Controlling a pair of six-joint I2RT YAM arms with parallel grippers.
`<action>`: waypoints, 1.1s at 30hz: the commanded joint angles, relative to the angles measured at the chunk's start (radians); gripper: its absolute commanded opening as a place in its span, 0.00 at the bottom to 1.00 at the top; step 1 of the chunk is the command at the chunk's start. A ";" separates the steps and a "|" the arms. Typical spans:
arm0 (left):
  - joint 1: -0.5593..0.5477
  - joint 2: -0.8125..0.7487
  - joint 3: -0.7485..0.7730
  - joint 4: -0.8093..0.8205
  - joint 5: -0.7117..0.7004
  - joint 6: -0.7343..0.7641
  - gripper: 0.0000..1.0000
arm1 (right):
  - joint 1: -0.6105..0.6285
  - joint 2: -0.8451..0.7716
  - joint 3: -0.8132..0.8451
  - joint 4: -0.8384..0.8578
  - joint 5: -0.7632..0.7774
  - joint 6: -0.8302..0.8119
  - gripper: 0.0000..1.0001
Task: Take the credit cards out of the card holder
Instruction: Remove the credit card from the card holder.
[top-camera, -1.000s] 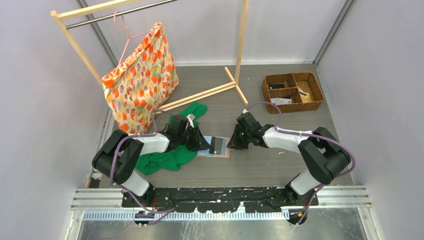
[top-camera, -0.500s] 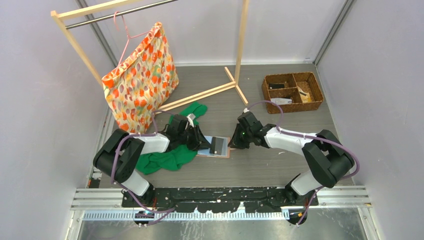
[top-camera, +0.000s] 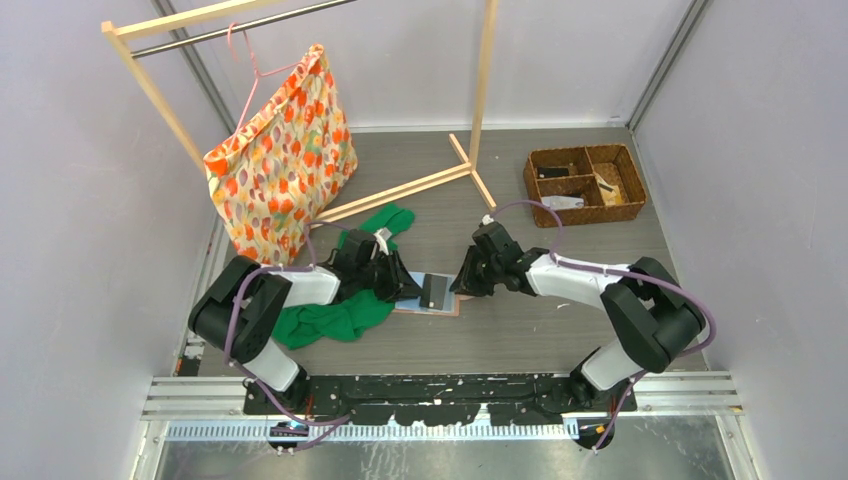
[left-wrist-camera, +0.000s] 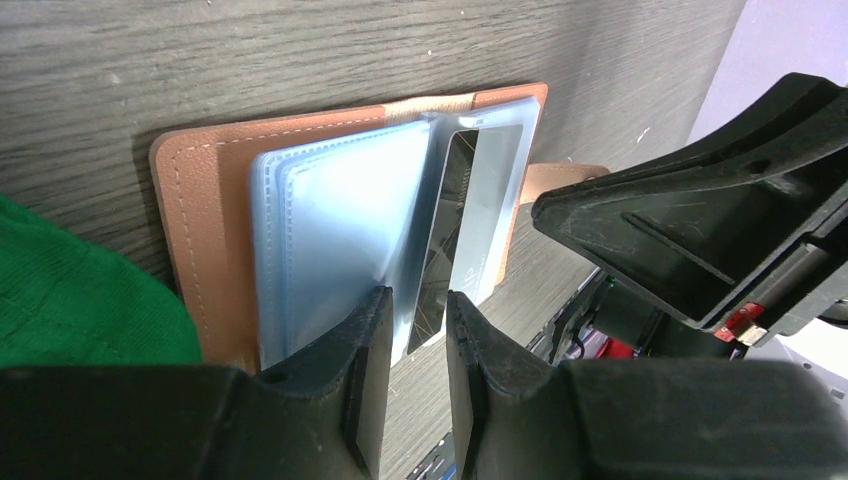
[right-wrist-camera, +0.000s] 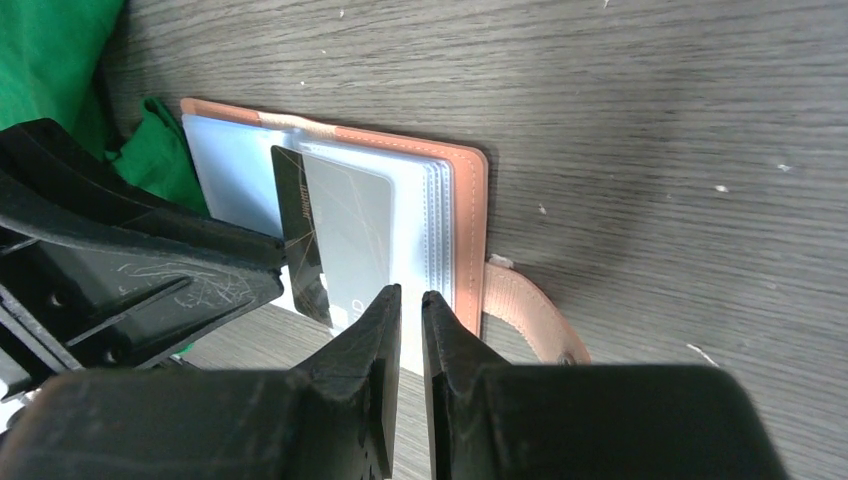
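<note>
The salmon-pink card holder (top-camera: 432, 293) lies open on the table between both arms, with its pale blue-grey sleeves up. In the right wrist view (right-wrist-camera: 470, 220) a dark card (right-wrist-camera: 293, 215) and a grey card (right-wrist-camera: 350, 230) sit in the sleeves, and the snap tab (right-wrist-camera: 530, 315) points at me. My left gripper (top-camera: 405, 285) is at the holder's left edge. Its jaws (left-wrist-camera: 415, 330) stand a narrow gap apart around the edge of a lifted sleeve (left-wrist-camera: 470, 200). My right gripper (top-camera: 462, 283) is at the holder's right edge. It (right-wrist-camera: 410, 305) is nearly closed over the sleeve edge.
A green cloth (top-camera: 335, 315) lies under and beside the left arm. A brown wicker basket (top-camera: 585, 185) stands at the back right. A wooden clothes rack (top-camera: 400, 190) with a patterned bag (top-camera: 280, 160) stands at the back left.
The right wrist has shifted slightly by the holder's right edge. The left gripper and the holder have stayed in place.
</note>
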 joint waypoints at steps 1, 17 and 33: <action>0.005 0.013 -0.003 0.047 0.029 -0.001 0.28 | 0.008 0.027 0.028 0.038 -0.004 0.006 0.19; 0.005 0.039 -0.005 0.086 0.055 -0.009 0.27 | 0.011 0.106 0.004 0.060 -0.002 0.015 0.17; 0.019 0.015 -0.017 0.028 0.021 0.007 0.01 | 0.013 0.105 0.000 0.044 0.001 0.006 0.17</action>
